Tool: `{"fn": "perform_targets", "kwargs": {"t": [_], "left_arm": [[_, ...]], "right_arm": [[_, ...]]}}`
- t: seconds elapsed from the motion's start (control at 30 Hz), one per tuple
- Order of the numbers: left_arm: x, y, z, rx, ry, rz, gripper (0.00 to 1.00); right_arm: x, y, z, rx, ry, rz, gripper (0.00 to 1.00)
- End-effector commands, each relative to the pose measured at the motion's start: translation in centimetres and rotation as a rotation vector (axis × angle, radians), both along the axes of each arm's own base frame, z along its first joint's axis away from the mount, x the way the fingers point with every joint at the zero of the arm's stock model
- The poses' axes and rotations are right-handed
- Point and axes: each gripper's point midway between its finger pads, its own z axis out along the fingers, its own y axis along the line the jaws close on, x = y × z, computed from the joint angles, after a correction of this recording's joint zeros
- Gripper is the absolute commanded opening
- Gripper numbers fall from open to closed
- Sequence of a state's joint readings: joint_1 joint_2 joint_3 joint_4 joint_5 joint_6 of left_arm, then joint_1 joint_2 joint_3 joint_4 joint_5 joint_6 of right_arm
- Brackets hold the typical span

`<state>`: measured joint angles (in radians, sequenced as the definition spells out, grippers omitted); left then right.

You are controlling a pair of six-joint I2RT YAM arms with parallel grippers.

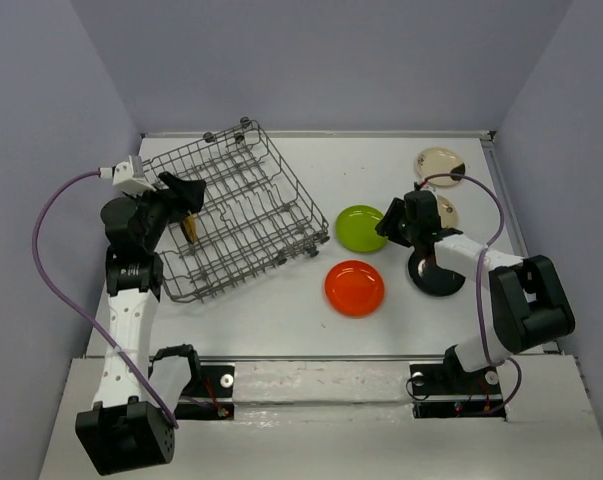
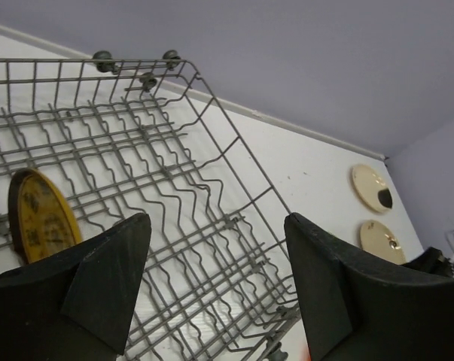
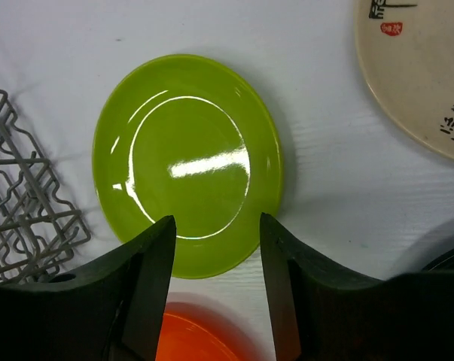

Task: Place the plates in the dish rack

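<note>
Right fingers (image 3: 147,286): spread apart and empty, low over the near rim of the green plate (image 3: 185,162). I cannot tell whether they touch it.
Left fingers (image 2: 106,286): spread apart and empty, hanging over the rack (image 1: 231,215).
Green plate: flat on the tabletop (image 1: 281,320), between the rack's corner and the cream plates (image 1: 439,163), just beside the orange plate (image 1: 354,287).
Loaded so far: only the gold plate (image 2: 42,218), standing on edge among the tines at the rack's left side. The other five plates lie on the tabletop.
Risk, grasp: the green plate is glossy, shallow and flat, so there is little rim to pinch. Closing too high would probably make the fingers slide off. Closing too low would jam a tip into the tabletop.
Risk, skid: a push from one side could send the plate toward the rack corner or onto the orange plate, which lies right next to the green one.
Risk, carry: held by one edge only, the plate could swivel or drop on the way over.
Risk, rack: it stands on small wheels, so a knock against its wall or tines may roll it and tip the gold plate.
Risk, arms: the left arm sits over the rack, so a delivery from the right could meet it there.
Risk, neighbours: the black plate (image 1: 436,275) lies near the right arm, and a wide swing might brush it.
</note>
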<state>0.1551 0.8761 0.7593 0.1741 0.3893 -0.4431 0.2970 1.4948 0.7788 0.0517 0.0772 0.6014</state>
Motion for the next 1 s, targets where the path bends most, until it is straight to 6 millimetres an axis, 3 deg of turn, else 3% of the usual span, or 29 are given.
{"fn": "perform_targets", "kwargs": {"t": [0.0, 0.13, 0.33, 0.43, 0.57, 0.7, 0.73, 0.8, 0.83, 0.87, 0.97], "left_arm": [[-0.8, -3.3, 1.9, -0.016, -0.082, -0.151, 0.81], [-1.4, -5.4, 2.2, -0.051, -0.094, -0.251, 0.77], [-1.9, -7.7, 2.2, -0.055, -0.093, -0.362, 0.73], [-2.1, -9.0, 2.0, -0.051, -0.085, -0.412, 0.72], [-2.4, -11.0, 2.0, -0.038, -0.074, -0.487, 0.72], [-2.6, -13.7, 1.2, -0.04, -0.023, -0.585, 0.73], [-2.7, -14.2, 1.5, -0.038, -0.027, -0.6, 0.73], [-2.7, -15.3, 1.1, -0.045, 0.003, -0.633, 0.73], [-3.1, -16.3, 1.1, -0.047, 0.009, -0.663, 0.73], [-3.0, -16.9, 0.8, -0.05, 0.031, -0.677, 0.73], [-3.3, -18.9, 0.7, -0.052, 0.055, -0.711, 0.73]], "right_arm": [[0.9, -0.8, -0.6, 0.048, 0.015, -0.081, 0.51], [1.0, -1.8, -2.1, 0.051, 0.039, -0.121, 0.49], [1.5, -0.9, -4.4, 0.11, 0.093, -0.091, 0.44], [2.1, -0.5, -4.6, 0.149, 0.091, -0.086, 0.35], [3.0, -0.9, -3.7, 0.164, 0.055, -0.107, 0.08], [3.7, -3.0, -0.3, 0.092, -0.058, -0.175, 0.07], [3.7, -3.7, 1.9, 0.079, -0.113, -0.199, 0.07], [3.5, -4.4, 4.3, 0.048, -0.17, -0.2, 0.07], [3.2, -4.6, 5.3, 0.041, -0.193, -0.202, 0.07], [2.8, -4.8, 7.8, 0.047, -0.256, -0.198, 0.07], [1.8, -4.2, 10.7, 0.061, -0.327, -0.136, 0.07]]}}
